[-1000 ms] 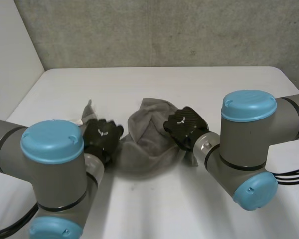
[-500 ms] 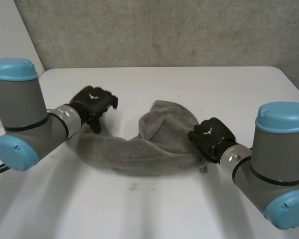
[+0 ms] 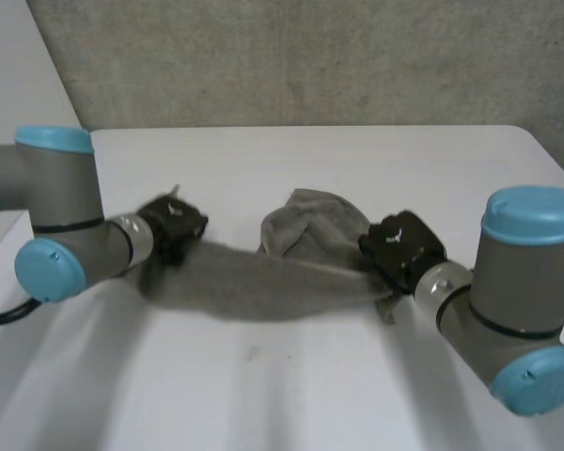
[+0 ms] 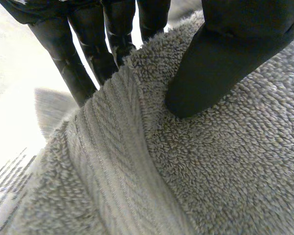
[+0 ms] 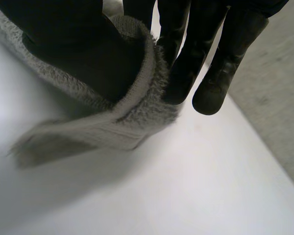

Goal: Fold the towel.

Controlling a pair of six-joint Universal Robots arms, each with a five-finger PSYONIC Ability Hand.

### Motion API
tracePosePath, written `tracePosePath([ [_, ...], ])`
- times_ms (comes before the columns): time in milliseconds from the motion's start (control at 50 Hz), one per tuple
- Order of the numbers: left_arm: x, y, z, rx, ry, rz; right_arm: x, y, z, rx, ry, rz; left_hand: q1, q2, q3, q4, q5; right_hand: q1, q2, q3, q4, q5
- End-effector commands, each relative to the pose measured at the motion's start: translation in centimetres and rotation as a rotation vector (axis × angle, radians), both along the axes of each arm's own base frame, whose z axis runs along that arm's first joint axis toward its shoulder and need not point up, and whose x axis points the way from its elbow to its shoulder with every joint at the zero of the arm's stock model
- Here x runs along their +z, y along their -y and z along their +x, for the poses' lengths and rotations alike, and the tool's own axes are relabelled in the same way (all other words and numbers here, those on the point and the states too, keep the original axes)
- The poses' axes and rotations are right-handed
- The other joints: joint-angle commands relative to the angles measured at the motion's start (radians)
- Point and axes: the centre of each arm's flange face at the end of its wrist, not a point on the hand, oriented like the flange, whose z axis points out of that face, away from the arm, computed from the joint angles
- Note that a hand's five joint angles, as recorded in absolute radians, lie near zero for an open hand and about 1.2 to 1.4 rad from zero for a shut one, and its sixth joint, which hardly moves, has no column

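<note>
**Towel strung between both hands**

At the middle of the white table (image 3: 310,160), a grey towel (image 3: 263,287) spans left to right, bunched at the right. The left hand (image 3: 174,225) pinches its left end between thumb and fingers. The right hand (image 3: 401,246) pinches its right edge the same way.

We see the towel (image 3: 254,287) stretched across the middle of the table (image 3: 291,395) between the two hands: the left hand (image 3: 174,225) pinches its left end, the right hand (image 3: 401,246) its right end. A bunched fold lies behind the span, just beside the right hand. Behind the table stands a wall (image 3: 310,56).
</note>
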Motion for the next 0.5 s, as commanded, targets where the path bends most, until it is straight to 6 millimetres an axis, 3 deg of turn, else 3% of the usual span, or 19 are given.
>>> tracePosePath([
  [20,7.9,2.4,-0.2,0.152,-0.209,-0.332,5.4,3.5,1.2,-0.049,0.122,-0.218,0.298,0.228,0.234,0.228,0.260,0.183,0.086,0.043,0.038,0.129],
  [40,10.0,2.4,-0.3,0.179,-0.265,-0.406,6.7,4.1,1.2,-0.076,0.145,-0.269,0.298,0.228,0.234,0.228,0.260,0.183,0.086,0.043,0.038,0.129],
  [60,12.0,2.1,-0.3,0.197,-0.312,-0.468,6.8,4.1,1.2,-0.077,0.145,-0.269,0.298,0.228,0.234,0.228,0.260,0.183,0.086,0.043,0.038,0.129],
  [80,12.0,2.1,-0.3,0.197,-0.313,-0.469,8.0,4.2,1.2,-0.095,0.162,-0.305,0.298,0.228,0.234,0.228,0.260,0.183,0.086,0.043,0.038,0.129],
  [100,14.2,1.2,-0.3,0.199,-0.354,-0.523,8.0,4.2,1.2,-0.095,0.162,-0.306,0.298,0.228,0.234,0.228,0.260,0.183,0.086,0.043,0.038,0.129],
  [120,14.2,1.2,-0.3,0.199,-0.354,-0.523,9.5,4.1,1.1,-0.104,0.180,-0.340,0.298,0.228,0.234,0.228,0.260,0.183,0.086,0.043,0.038,0.129],
  [140,15.6,0.2,-0.2,0.196,-0.371,-0.547,11.1,3.7,1.0,-0.104,0.197,-0.373,0.298,0.228,0.234,0.228,0.260,0.183,0.086,0.043,0.038,0.129],
  [160,16.7,-0.9,-0.1,0.192,-0.378,-0.564,11.1,3.7,1.0,-0.104,0.198,-0.373,0.298,0.228,0.234,0.228,0.260,0.183,0.086,0.043,0.038,0.129],
  [200,17.7,-2.0,0.2,0.192,-0.387,-0.580,14.4,2.4,0.5,-0.091,0.229,-0.434,0.298,0.228,0.234,0.228,0.260,0.183,0.086,0.043,0.038,0.129],
  [220,18.9,-2.9,0.5,0.189,-0.401,-0.604,14.4,2.4,0.5,-0.091,0.230,-0.435,0.298,0.228,0.234,0.228,0.260,0.183,0.086,0.043,0.038,0.129],
  [240,18.9,-3.0,0.5,0.189,-0.401,-0.604,16.0,1.6,0.2,-0.079,0.238,-0.456,0.298,0.228,0.234,0.228,0.260,0.183,0.086,0.043,0.038,0.129],
  [260,20.5,-4.1,0.9,0.190,-0.421,-0.635,16.0,1.6,0.2,-0.078,0.238,-0.457,0.298,0.228,0.234,0.228,0.260,0.183,0.086,0.043,0.038,0.129],
  [280,21.9,-5.2,1.3,0.187,-0.439,-0.664,17.7,0.7,0.0,-0.055,0.250,-0.473,0.298,0.228,0.234,0.228,0.260,0.183,0.086,0.043,0.038,0.129],
  [300,21.9,-5.2,1.3,0.187,-0.439,-0.664,19.4,-0.3,-0.3,-0.031,0.256,-0.482,0.298,0.228,0.234,0.228,0.260,0.183,0.086,0.043,0.038,0.129],
  [320,22.9,-6.0,1.6,0.187,-0.455,-0.683,19.4,-0.3,-0.3,-0.030,0.256,-0.482,0.298,0.228,0.234,0.228,0.260,0.183,0.086,0.043,0.038,0.129],
  [360,23.8,-6.9,1.8,0.190,-0.471,-0.696,22.0,-1.9,-1.0,0.003,0.252,-0.457,0.298,0.228,0.234,0.228,0.260,0.183,0.086,0.043,0.038,0.129],
  [440,23.8,-8.6,2.2,0.200,-0.475,-0.606,23.0,-3.0,-1.4,0.016,0.226,-0.393,0.298,0.228,0.234,0.228,0.260,0.183,0.086,0.043,0.038,0.129],
  [500,23.1,-9.1,2.2,0.203,-0.463,-0.542,22.4,-3.5,-1.6,0.021,0.178,-0.297,0.298,0.228,0.234,0.228,0.260,0.183,0.086,0.043,0.038,0.129],
])
